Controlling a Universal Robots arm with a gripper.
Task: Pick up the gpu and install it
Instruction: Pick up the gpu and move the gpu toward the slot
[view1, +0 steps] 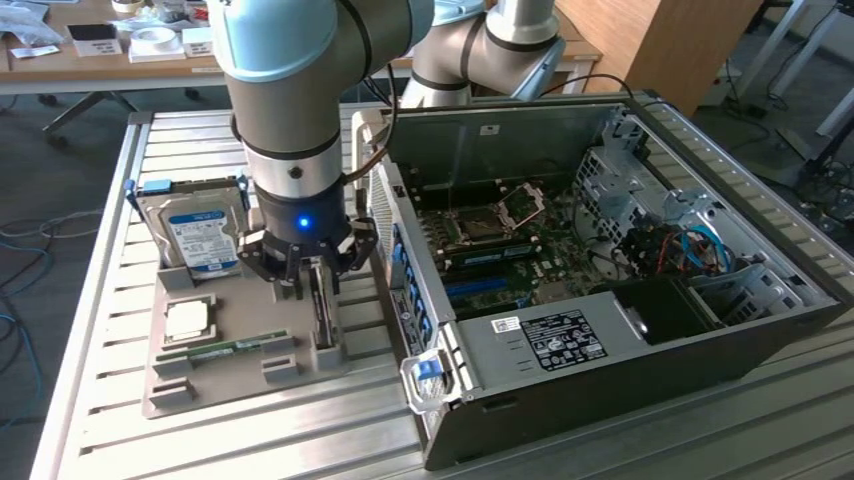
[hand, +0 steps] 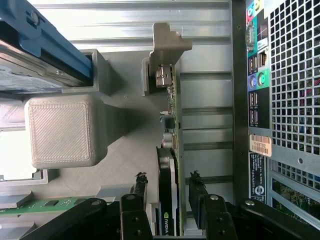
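We are seeing green-edged gpu (hand: 173, 107) edgewise in ridged grey holder (hand: 60, 130), pincer (hand: 167, 176) straddling it part open, holding nothing, card's end hidden.

We record a slatted aluminium table (view1: 100, 310). Behind it stands a long wooden desk (view1: 80, 62) carrying small boxes (view1: 94, 42) and a tape roll (view1: 156, 36). A wooden cabinet side (view1: 654, 40) is at the exterior view's right. Loose cables (view1: 27, 240) lie on the dark grey floor (view1: 54, 180).
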